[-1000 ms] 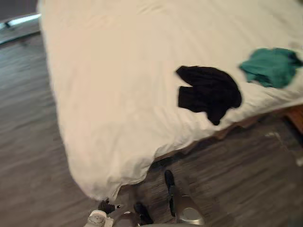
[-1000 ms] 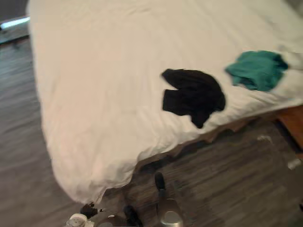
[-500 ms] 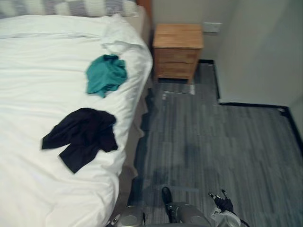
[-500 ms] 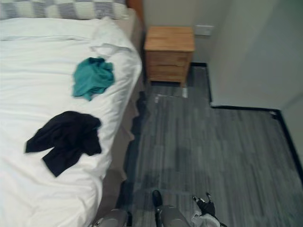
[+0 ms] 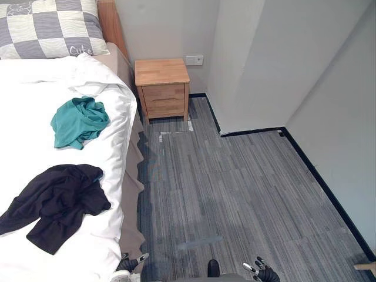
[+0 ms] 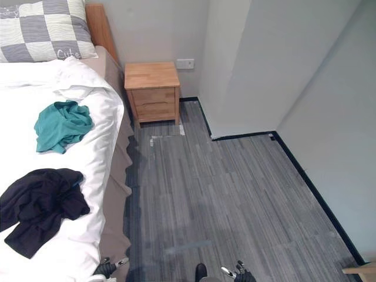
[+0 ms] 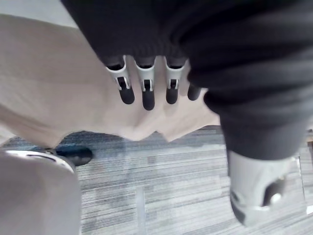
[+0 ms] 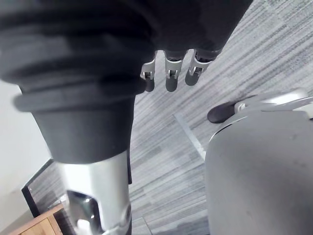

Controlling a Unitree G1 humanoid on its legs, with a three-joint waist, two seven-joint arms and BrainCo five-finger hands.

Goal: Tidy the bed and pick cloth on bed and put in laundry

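A black cloth (image 5: 56, 202) lies crumpled on the white bed (image 5: 23, 147) near its side edge. A teal cloth (image 5: 78, 120) lies bunched further up the bed, below the turned-back sheet. My left hand (image 5: 132, 262) hangs low beside the bed's beige skirt (image 7: 63, 93), fingers (image 7: 146, 90) relaxed and holding nothing. My right hand (image 5: 261, 271) hangs over the grey floor with loose, empty fingers (image 8: 168, 76). Both hands are well short of the two cloths.
A checked pillow (image 5: 47, 26) leans on the wooden headboard. A wooden nightstand (image 5: 163, 85) stands by the bed's head against the wall. A grey plank floor (image 5: 235, 188) runs between the bed and the walls on the right.
The whole picture has swung round as the camera turned: the bed now sits at the left, with the nightstand and walls in sight. Both cloths lie on the bed as before.
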